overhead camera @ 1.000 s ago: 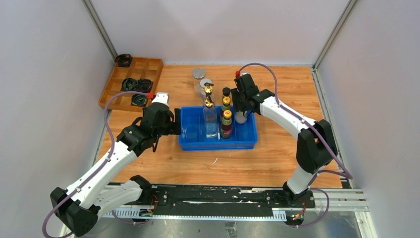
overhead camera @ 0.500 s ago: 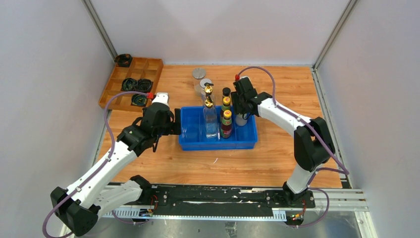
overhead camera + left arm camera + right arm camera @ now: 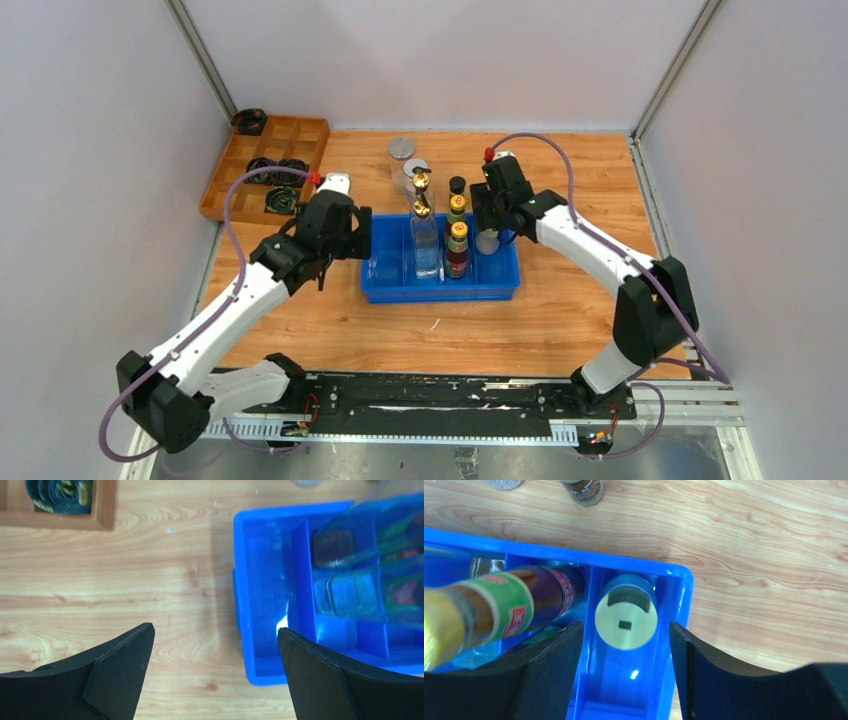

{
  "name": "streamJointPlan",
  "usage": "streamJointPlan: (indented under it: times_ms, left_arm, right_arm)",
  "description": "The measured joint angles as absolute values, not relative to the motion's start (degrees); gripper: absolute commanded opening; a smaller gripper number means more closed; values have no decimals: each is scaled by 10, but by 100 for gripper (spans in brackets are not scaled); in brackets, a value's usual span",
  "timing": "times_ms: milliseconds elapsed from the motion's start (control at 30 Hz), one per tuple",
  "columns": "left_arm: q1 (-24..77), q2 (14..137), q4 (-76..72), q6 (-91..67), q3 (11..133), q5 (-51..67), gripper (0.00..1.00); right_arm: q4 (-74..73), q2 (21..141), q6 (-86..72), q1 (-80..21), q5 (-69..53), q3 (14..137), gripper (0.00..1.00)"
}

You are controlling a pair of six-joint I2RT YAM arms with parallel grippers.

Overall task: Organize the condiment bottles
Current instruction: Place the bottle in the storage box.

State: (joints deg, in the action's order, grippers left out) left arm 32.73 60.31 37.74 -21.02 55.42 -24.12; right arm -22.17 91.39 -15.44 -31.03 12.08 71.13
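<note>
**Spread wide on both sides, nothing gripped**

Found the right gripper (image 3: 625, 626) parted and clasping nothing. Saw its fingers (image 3: 551, 667) flanking the cream-lidded jar (image 3: 626, 619), with a strip of blue showing on each side, so not touching it. Placed that jar upright, directly below the gripper, in the far right corner compartment of the blue bin (image 3: 684, 582).

Logged the yellow-capped sauce bottles (image 3: 457, 252) one compartment over toward the bin's middle, one behind the other. Logged the tall clear bottle (image 3: 425, 245) with its gold spout just left of those, also in the bin. Spotted the black-capped bottle (image 3: 583, 490) out on the table (image 3: 150, 580), just beyond the bin's far wall. Counted two silver-lidded jars (image 3: 402, 148) farther back, near each other, outside the bin.

Found the left gripper (image 3: 215, 630) likewise parted and empty, high over the wood at the bin's left end. Saw the bin's left wall between its fingers, close to one of them. Noted the wooden tray (image 3: 105, 510) well off to the far left, with black coiled rings (image 3: 57, 490) in it.
</note>
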Motion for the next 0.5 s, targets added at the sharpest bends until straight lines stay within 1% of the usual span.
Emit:
streamJointPlan:
  times_ms: [200, 400, 500]
  left_arm:
    - [286, 708, 357, -187, 666, -225, 100]
    - [211, 871, 320, -168, 830, -164, 99]
    - [194, 956, 313, -157, 914, -132, 98]
  right_arm:
    - [-250, 797, -151, -310, 121, 669, 69]
    - [-292, 659, -141, -310, 121, 620, 70]
    - [-311, 609, -137, -310, 122, 597, 71]
